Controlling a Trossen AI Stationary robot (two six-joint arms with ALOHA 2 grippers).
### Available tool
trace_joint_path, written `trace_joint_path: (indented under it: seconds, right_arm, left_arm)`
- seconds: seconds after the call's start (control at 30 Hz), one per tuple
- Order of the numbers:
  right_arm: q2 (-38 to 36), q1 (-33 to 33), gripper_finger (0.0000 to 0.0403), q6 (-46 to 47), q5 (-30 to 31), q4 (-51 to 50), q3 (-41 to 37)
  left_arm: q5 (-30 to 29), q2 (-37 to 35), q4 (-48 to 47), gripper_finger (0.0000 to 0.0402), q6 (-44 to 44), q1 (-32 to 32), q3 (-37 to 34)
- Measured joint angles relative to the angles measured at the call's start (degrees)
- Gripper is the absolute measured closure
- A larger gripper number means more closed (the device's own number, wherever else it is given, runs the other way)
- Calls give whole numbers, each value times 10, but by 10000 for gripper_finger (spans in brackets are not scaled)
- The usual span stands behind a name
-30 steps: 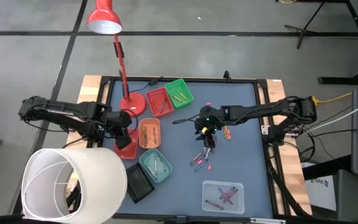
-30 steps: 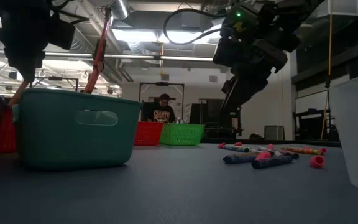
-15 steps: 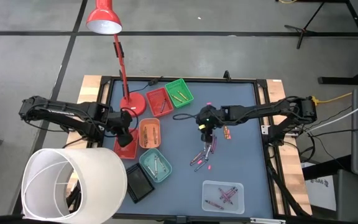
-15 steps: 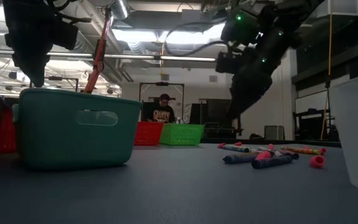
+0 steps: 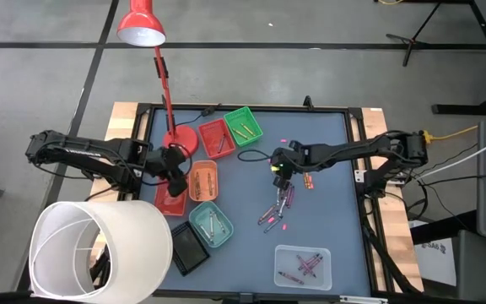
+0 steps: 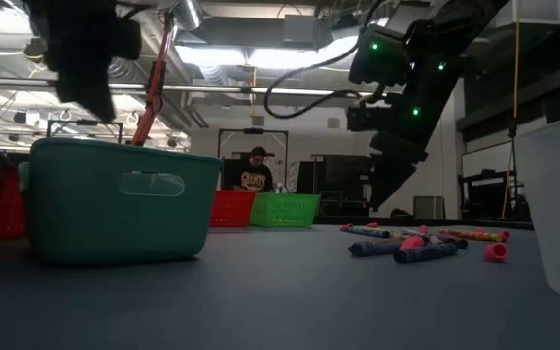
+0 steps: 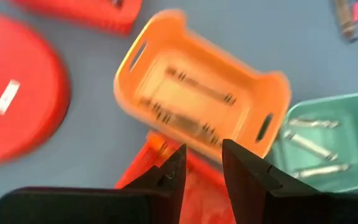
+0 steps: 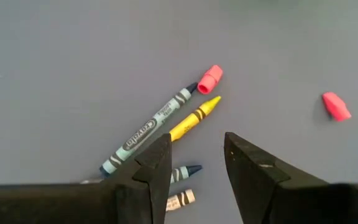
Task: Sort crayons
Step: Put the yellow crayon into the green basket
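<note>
A: High view: left gripper point(image 5: 174, 171) hangs over the red tray beside the orange one point(image 5: 202, 180) at 9 o'clock of the tabletop point(image 5: 327, 219). Left wrist view shows its fingers point(image 7: 166, 177) slightly parted, nothing between them. Not a drop just made into that tray: the fingers were shut on nothing before.

B: Right side?

A: Right gripper point(image 5: 280, 172) sits near centre, above the loose crayons point(image 5: 278, 209) scattered toward 5 o'clock. Right wrist view: fingers point(image 8: 151, 165) spread, empty, with a yellow crayon point(image 8: 194, 117) and a blue-grey crayon point(image 8: 146, 132) lying just beyond the tips.

B: So the step in hand is a pick?

A: I'd say so. Next move calls for a straight descent with the fingers astride one crayon only; yellow and blue-grey lie almost touching, so a double grab is the risk.

B: Sorted stock?

A: Crayons already in the green point(image 5: 245, 126), red point(image 5: 216, 138), teal point(image 5: 210, 223) and clear point(image 5: 303, 265) trays.
</note>
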Motion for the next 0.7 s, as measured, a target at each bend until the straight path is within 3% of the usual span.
trace_joint_path:
  seconds: [0.27,0.7]
  right_arm:
    - [44,0,259,1,0,19,0]
    - [54,0,259,25,0,45,0]
  left_arm:
    - [0,0,107,313,54,0,0]
    - [0,0,113,313,62,0,0]
